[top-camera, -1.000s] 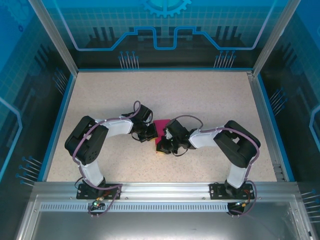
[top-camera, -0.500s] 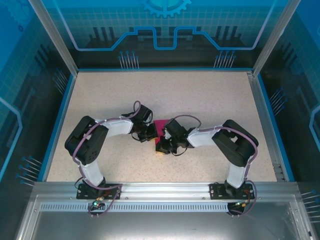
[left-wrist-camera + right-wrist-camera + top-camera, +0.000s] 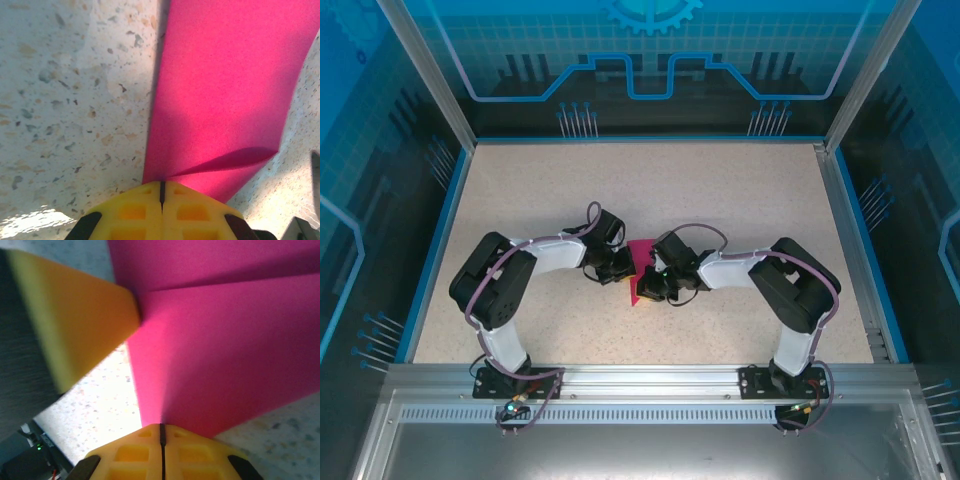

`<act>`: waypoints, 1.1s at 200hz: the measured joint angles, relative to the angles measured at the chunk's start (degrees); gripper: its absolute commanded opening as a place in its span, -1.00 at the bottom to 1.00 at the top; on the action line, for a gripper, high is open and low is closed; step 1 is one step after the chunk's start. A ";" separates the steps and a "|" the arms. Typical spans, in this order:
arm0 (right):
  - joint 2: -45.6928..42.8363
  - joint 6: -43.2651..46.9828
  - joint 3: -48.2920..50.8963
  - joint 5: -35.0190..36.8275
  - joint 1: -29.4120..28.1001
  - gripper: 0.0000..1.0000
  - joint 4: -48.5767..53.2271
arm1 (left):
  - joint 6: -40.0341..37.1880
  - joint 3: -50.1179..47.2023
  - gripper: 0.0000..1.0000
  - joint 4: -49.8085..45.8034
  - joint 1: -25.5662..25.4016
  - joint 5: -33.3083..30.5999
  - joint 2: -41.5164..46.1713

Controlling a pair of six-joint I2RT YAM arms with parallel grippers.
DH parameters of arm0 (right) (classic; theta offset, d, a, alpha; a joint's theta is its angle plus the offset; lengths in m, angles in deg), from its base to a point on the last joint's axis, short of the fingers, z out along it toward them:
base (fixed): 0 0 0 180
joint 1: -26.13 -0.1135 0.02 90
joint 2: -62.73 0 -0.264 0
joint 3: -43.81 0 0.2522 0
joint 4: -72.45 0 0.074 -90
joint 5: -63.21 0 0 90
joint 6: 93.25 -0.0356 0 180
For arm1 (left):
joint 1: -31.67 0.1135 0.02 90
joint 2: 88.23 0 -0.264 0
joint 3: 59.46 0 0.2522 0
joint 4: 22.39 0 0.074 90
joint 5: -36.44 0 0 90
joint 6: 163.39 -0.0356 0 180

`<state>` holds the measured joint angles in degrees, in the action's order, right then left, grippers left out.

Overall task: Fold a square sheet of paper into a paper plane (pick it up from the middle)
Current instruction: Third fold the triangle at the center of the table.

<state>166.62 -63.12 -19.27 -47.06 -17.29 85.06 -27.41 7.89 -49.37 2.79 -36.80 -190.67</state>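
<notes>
At table (image 3: 740, 200) centre: left tool (image 3: 161, 189), right tool (image 3: 161, 430) each shut and pressing on folded pink paper (image 3: 225, 85); tools close together.

Middle of the table jammed, the rest open

I see the left gripper (image 3: 620, 272) and the right gripper (image 3: 648, 290) nose to nose at mid-table, both shut and pressing on the folded sheet of paper (image 3: 641, 254), with no gap to pass between them. In my right wrist view the left arm's yellow finger (image 3: 75, 315) sits just beside the sheet. The left elbow (image 3: 490, 285) and right elbow (image 3: 800, 290) block the near flanks. The far half of the table (image 3: 720, 190) lies bare, bounded by the blue rim (image 3: 448, 225) and the corner posts (image 3: 425, 70).
</notes>
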 measured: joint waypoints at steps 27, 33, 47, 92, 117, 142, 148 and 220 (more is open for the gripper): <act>0.02 0.20 -0.26 -0.17 0.20 -0.87 0.31 | -0.02 0.00 -0.93 -0.02 0.00 0.00 0.00; 0.00 0.26 -0.26 -0.28 0.24 -0.86 0.33 | -0.02 0.00 -0.93 -0.02 0.00 0.00 0.00; -0.09 0.44 -0.26 -0.33 0.46 -0.87 0.35 | -0.02 0.00 -0.93 0.00 0.00 0.00 0.00; -0.15 1.01 -2.05 0.35 3.34 -0.87 0.66 | -0.02 0.00 -0.93 -0.02 0.00 0.00 0.00; 0.74 1.01 -2.12 0.52 4.09 -0.87 0.79 | -0.11 0.15 -0.93 -0.24 0.00 0.00 0.00; 1.29 1.01 -2.14 0.44 4.22 -0.87 0.79 | -1.31 0.50 -0.92 -0.85 0.00 -0.04 0.00; 1.29 1.01 -2.14 0.42 4.22 -0.88 0.81 | -1.44 0.61 -0.91 -1.03 0.00 -0.04 0.00; 1.29 0.81 -2.14 0.31 4.22 -0.88 0.72 | -1.66 -2.86 -0.72 -2.32 -0.11 0.59 10.64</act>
<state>167.91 -62.31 -21.41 -46.75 -13.07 85.78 -29.07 5.02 -51.68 2.68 -36.21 -180.02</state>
